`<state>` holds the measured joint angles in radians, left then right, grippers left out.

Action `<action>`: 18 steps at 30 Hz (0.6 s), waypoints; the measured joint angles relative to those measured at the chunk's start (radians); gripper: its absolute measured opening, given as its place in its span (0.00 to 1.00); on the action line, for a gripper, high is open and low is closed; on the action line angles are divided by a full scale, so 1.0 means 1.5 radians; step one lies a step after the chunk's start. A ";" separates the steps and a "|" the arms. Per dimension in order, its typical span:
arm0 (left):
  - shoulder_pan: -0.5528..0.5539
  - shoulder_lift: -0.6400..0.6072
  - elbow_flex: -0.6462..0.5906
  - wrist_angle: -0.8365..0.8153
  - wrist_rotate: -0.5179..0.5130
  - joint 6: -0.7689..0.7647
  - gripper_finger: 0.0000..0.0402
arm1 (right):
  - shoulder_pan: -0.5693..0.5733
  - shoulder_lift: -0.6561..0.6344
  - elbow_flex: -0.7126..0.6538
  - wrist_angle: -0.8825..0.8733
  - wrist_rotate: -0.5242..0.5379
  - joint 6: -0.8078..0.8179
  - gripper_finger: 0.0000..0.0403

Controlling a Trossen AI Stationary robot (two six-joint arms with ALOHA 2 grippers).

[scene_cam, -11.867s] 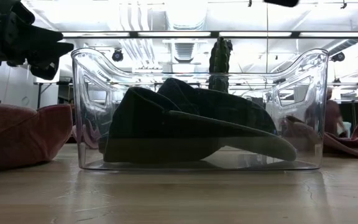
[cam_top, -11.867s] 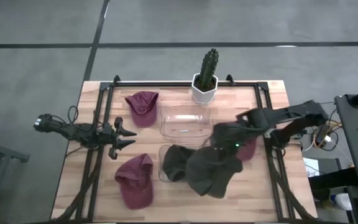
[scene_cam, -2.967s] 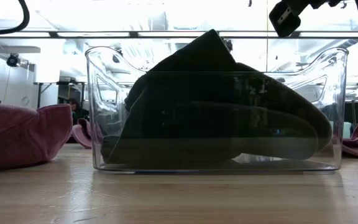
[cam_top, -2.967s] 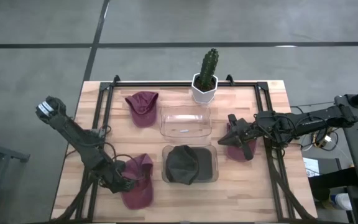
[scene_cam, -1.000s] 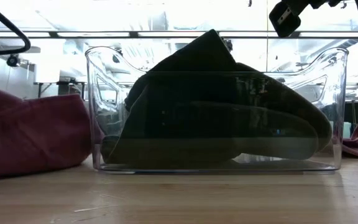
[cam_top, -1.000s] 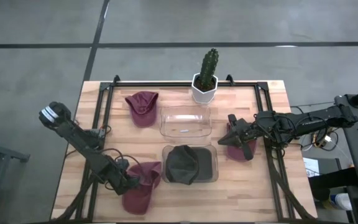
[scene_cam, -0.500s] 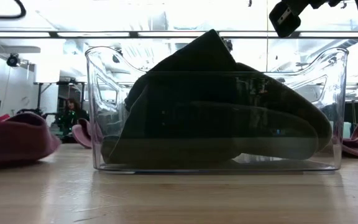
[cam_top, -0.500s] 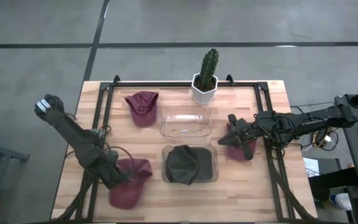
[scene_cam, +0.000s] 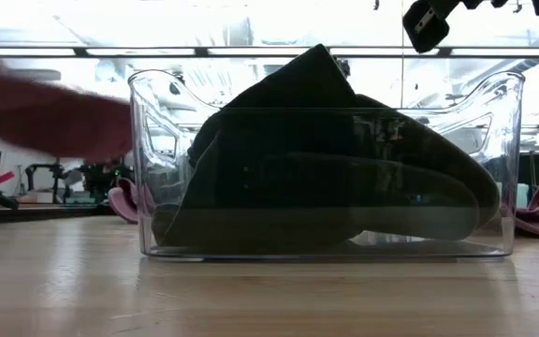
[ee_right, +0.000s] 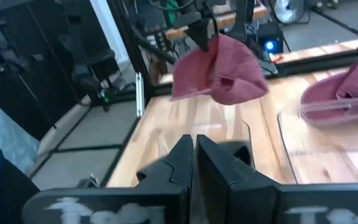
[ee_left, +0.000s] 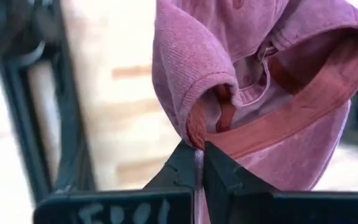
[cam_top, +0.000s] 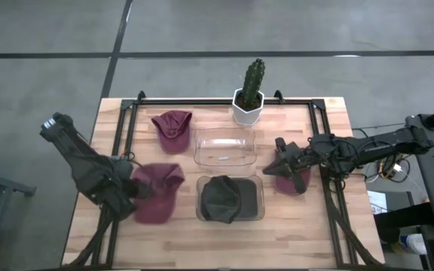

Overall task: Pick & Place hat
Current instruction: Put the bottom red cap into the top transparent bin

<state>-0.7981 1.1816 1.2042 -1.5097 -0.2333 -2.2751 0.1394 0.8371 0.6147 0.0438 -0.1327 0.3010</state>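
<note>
A maroon hat (cam_top: pixel 157 194) hangs above the table's near left part, and my left gripper (cam_top: pixel 132 188) is shut on it; the low view shows it as a blur (scene_cam: pixel 54 112). A dark hat (cam_top: pixel 228 197) lies in the near clear bin (cam_top: pixel 256 214). The far clear bin (cam_top: pixel 224 145) holds no hat. A second maroon hat (cam_top: pixel 172 128) lies at the far left. A third one (cam_top: pixel 294 179) lies at the right, with my right gripper (cam_top: pixel 281 162) shut above it, raised well over the table (scene_cam: pixel 429 19). My left gripper pinches a gathered fold of the hat's rim (ee_left: pixel 197 127), where the inner band shows, between its two fingers. In the right wrist view the fingers (ee_right: pixel 201 34) come from above and the hat (ee_right: pixel 219 78) hangs below them, clear of the table.
A potted cactus (cam_top: pixel 249 94) stands at the far edge behind the bins. Black frame rails (cam_top: pixel 123 143) run along the table's left and right sides. Bare wood shows along the near edge (cam_top: pixel 224 241).
My left gripper has risen and gone toward the far edge with the maroon hat. The hat, which lay on the table at the near left, now hangs clear of it.
</note>
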 joint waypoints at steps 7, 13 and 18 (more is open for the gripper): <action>0.027 0.007 0.070 -0.042 -0.155 0.050 0.02 | 0.000 0.041 0.000 0.091 0.001 0.027 0.04; 0.082 0.009 0.097 -0.036 -0.293 0.116 0.02 | 0.000 0.092 0.000 0.167 0.002 0.027 0.06; 0.128 0.010 0.110 0.011 -0.412 0.187 0.02 | -0.005 0.138 0.035 0.168 0.003 0.027 0.15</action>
<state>-0.6056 1.1959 1.3698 -1.4930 -0.8514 -1.9953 0.1325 1.0446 0.6670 0.2951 -0.1280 0.3408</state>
